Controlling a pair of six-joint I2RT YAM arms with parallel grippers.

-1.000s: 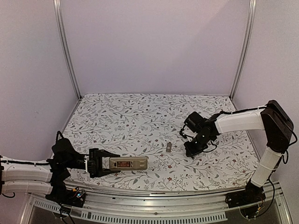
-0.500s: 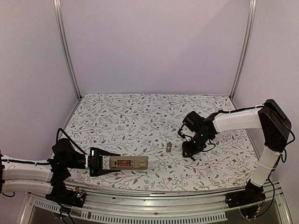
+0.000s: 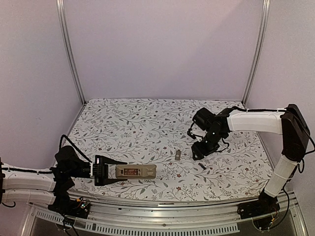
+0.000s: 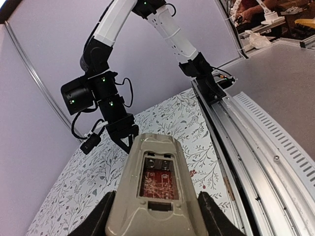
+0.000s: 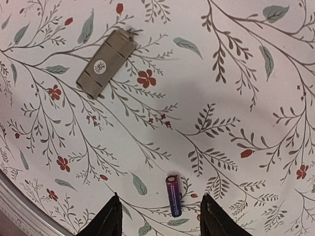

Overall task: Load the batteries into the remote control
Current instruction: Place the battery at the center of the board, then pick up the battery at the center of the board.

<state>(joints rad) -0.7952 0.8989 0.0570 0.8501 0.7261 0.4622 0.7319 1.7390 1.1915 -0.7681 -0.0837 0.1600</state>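
Observation:
The remote control (image 3: 136, 171) lies back up, lengthwise between my left gripper's (image 3: 114, 172) fingers, which are shut on its near end. In the left wrist view the remote (image 4: 158, 196) shows its open battery recess (image 4: 158, 178) with a red board and no battery inside. My right gripper (image 3: 198, 153) is open and empty, above the cloth. One battery (image 5: 173, 195), purple and dark, lies on the cloth between and just beyond the right gripper's (image 5: 162, 222) fingertips; it also shows in the top view (image 3: 203, 166). A second battery is not in view.
A small grey battery cover (image 3: 177, 155) lies on the floral cloth left of the right gripper; it also shows in the right wrist view (image 5: 106, 63). A metal rail (image 4: 256, 132) runs along the table's near edge. Walls close in the back and sides.
My right gripper has lifted and drawn back from the cloth, and a battery now shows lying in front of it. The left gripper with the remote has barely moved.

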